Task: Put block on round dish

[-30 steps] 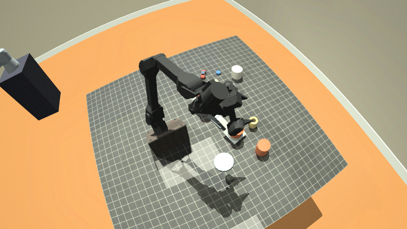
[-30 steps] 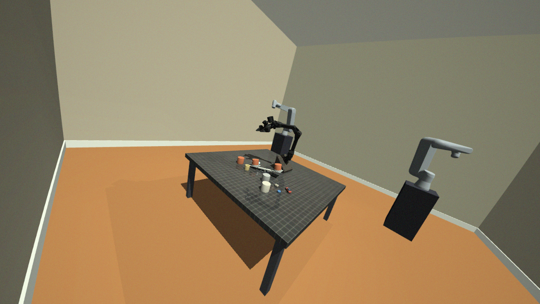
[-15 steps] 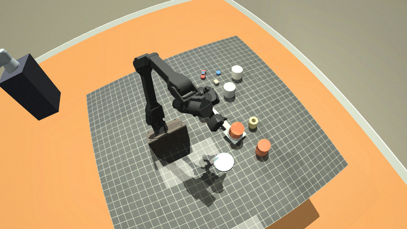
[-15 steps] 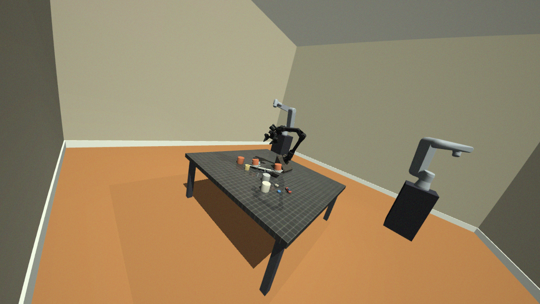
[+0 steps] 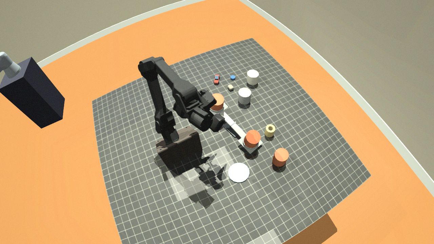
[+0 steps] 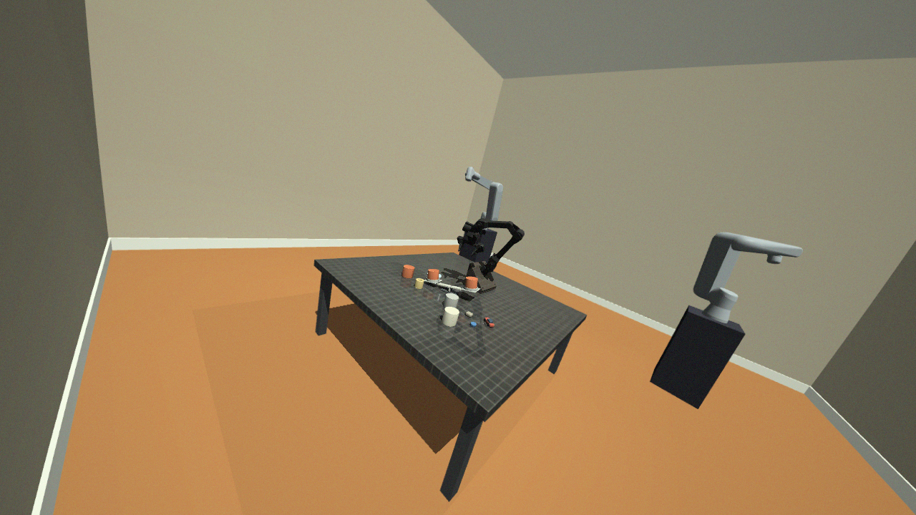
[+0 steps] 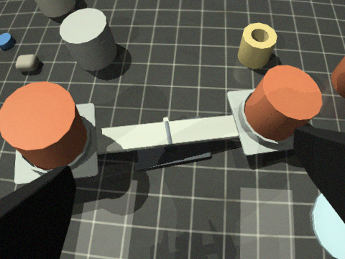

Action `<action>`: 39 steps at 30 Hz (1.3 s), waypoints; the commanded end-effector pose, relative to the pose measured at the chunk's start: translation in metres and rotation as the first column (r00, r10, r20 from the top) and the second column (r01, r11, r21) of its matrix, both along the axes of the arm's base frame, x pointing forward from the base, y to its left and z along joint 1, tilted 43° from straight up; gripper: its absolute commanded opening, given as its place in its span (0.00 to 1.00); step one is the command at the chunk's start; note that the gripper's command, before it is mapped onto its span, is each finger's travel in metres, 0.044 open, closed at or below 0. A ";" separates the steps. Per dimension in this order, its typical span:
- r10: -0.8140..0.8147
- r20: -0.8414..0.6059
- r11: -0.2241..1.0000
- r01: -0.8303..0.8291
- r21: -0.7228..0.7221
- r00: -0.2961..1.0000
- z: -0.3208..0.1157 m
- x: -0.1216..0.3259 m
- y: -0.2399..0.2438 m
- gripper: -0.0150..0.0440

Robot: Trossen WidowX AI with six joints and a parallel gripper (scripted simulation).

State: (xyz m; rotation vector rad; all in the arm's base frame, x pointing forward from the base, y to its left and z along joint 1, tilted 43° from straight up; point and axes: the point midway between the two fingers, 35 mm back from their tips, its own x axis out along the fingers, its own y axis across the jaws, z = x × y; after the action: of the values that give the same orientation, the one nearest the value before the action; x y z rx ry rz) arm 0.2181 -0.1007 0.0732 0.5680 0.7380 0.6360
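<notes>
Gripper wide open, both balance cups in place

From left to right in the wrist view, the left-hand cup (image 5: 217,102) (image 6: 471,282) (image 7: 37,115) is plain orange, flat-topped and closed, darker down its shaded side, and stands on one end plate of the balance (image 5: 236,126) (image 6: 448,286) (image 7: 201,129). The pale beam runs across to the matching right-hand cup (image 5: 252,139) (image 6: 433,275) (image 7: 284,93), near a yellow tube (image 5: 270,130) (image 6: 419,282) (image 7: 256,48). The block is hidden from sight; which cup covers it cannot be told. The gripper (image 5: 217,113) (image 6: 470,246) (image 7: 184,157) has its fingers spread nearly fully, holding nothing. Farthest right, the pale round dish (image 5: 238,172) (image 7: 331,224) has no cup above it.
</notes>
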 end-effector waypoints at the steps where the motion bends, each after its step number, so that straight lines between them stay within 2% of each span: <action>1: 0.010 -0.004 1.000 -0.010 0.012 1.000 0.001 -0.001 0.004 1.00; 10: 0.014 -0.277 0.992 0.022 0.126 0.961 -0.015 0.022 -0.002 1.00; 19: 0.014 -0.536 0.980 0.094 0.173 0.844 -0.036 0.048 -0.005 1.00; 30: -0.025 -0.797 0.967 0.218 0.135 0.604 -0.066 0.082 -0.003 1.00; 39: -0.096 -0.931 0.944 0.328 0.027 0.353 -0.094 0.109 0.003 1.00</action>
State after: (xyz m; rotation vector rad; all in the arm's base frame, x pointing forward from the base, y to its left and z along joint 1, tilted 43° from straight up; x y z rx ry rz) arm 0.3169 -0.0999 -0.0092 1.2175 1.5899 0.1591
